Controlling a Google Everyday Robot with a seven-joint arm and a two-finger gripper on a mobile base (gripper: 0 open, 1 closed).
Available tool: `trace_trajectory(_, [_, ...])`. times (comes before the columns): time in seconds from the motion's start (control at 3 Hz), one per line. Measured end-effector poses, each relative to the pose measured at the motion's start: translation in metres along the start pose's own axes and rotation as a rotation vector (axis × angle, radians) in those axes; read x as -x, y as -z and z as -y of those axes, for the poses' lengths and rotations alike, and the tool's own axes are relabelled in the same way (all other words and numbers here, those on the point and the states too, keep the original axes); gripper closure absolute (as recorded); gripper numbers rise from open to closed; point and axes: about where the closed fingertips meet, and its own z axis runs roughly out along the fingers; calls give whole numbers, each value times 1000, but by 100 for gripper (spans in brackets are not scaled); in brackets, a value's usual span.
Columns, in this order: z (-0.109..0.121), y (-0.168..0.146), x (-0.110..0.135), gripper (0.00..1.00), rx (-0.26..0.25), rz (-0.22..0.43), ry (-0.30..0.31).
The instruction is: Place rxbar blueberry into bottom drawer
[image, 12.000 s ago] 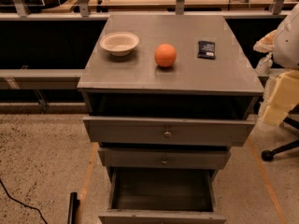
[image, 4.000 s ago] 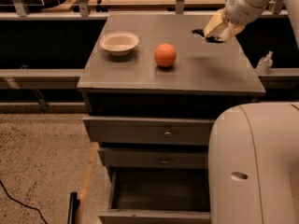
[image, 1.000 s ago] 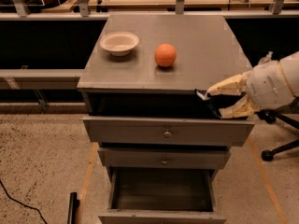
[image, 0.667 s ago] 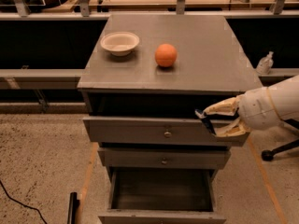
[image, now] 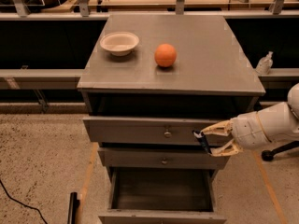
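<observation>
My gripper (image: 216, 139) reaches in from the right, in front of the two upper drawers, and is shut on the rxbar blueberry (image: 204, 142), a small dark navy wrapper held on edge between the fingertips (image: 219, 127). The bar hangs above the right part of the bottom drawer (image: 161, 190), which is pulled out and open, with a dark, empty inside. The white arm (image: 268, 125) stretches off to the right edge.
On the cabinet top (image: 201, 69) stand a white bowl (image: 119, 42) and an orange ball (image: 165, 55). The top drawer (image: 145, 129) and middle drawer (image: 159, 158) have round knobs; the top one sticks out a little. A chair base (image: 275, 150) is at the right.
Earlier the bar lay on the cabinet top's back right. My gripper took it, carried it off the top and down past the front; in the last second it lowered from the top drawer's height toward the middle drawer.
</observation>
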Motion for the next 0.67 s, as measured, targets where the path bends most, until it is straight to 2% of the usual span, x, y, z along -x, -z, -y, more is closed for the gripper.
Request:
trace_trajectory(0.33, [20,-34,23,100,57,-27,-108])
trace_trajectory(0.67, [62,-96,63,100,96,-70,-276])
